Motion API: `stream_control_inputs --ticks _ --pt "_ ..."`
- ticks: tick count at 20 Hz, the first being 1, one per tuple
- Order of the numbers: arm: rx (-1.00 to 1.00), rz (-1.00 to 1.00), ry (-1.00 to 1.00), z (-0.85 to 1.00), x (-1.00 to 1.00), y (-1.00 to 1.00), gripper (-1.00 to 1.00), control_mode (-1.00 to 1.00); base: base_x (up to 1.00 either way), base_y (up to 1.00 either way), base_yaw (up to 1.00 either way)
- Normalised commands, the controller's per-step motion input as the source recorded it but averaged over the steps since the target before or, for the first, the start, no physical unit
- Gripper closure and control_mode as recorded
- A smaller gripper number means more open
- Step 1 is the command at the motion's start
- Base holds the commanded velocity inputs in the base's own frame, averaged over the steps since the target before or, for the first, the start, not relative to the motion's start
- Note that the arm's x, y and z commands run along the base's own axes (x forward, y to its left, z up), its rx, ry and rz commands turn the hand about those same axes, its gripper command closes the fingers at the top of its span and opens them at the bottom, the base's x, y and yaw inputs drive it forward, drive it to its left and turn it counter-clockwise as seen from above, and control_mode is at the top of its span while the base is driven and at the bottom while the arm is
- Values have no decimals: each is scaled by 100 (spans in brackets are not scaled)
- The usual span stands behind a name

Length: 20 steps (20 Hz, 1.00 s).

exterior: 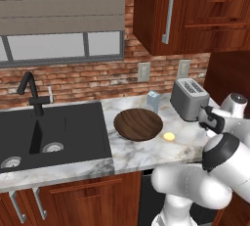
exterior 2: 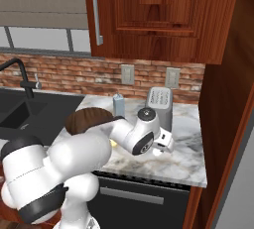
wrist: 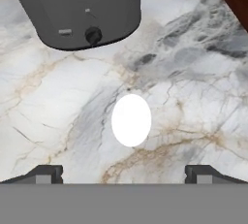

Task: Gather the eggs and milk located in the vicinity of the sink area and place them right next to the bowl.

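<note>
On the marble counter, the egg point(exterior: 169, 136) lay just beside the wooden bowl point(exterior: 138, 124), and the milk point(exterior: 153, 101) stood close behind it, so the gathering looked largely done. The gripper point(wrist: 124, 173), jaws spread and empty, hovered near the toaster point(exterior: 189, 99). The egg looked small, smooth and pale yellow.

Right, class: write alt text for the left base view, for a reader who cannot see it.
A wooden bowl sits on a marble counter with a small yellow egg just right of it, a milk carton behind and a toaster further right. A black sink lies left; the white robot arm rises at lower right.
</note>
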Motion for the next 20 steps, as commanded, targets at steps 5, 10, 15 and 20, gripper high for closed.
stream_control_inputs --ticks 5,10,15,20 --pt "-5 5 0 -8 14 0 -100 -100 0 0 0" --pt "-3 3 0 -9 7 0 -100 -100 0 0 0" --pt "-1 3 1 -12 7 0 -100 -100 0 0 0" --pt "0 4 0 -19 7 0 -100 -100 0 0 0"
